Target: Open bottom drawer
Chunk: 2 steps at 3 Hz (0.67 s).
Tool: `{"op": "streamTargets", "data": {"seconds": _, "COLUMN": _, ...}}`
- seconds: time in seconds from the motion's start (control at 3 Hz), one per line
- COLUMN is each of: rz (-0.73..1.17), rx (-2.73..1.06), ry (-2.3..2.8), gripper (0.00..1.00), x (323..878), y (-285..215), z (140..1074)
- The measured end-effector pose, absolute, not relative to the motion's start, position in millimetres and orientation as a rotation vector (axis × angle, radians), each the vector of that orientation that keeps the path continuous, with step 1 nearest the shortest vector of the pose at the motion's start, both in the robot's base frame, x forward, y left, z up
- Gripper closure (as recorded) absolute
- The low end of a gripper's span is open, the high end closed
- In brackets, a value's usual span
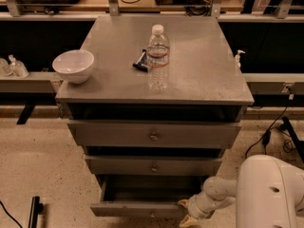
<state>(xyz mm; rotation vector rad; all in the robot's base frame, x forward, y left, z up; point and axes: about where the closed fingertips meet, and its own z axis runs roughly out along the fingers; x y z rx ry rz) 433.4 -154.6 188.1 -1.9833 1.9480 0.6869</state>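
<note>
The bottom drawer (137, 208) sits pulled out at the foot of the grey cabinet (199, 75). The gripper (186, 212) is down low, right at the drawer front's right end. Its two yellow fingers (183, 204) are spread apart. A white bowl (73, 65) and a water bottle (157, 56) stand on top.

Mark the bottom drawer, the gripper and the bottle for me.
Bottom drawer (128, 209): camera view, left half of its front panel.
Gripper (185, 212): camera view, its tip, at the drawer's right front corner.
Bottle (157, 61): camera view, middle of its body.
</note>
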Motion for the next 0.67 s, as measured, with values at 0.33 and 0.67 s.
{"op": "streamTargets", "data": {"seconds": 0.33, "rz": 0.687, "rx": -1.983, "ry": 1.948, "gripper": 0.16, "x": 433.3, "y": -154.5, "z": 188.1}}
{"op": "streamTargets", "data": {"seconds": 0.67, "rz": 0.687, "rx": -1.983, "ry": 1.948, "gripper": 0.0, "x": 433.3, "y": -154.5, "z": 188.0}}
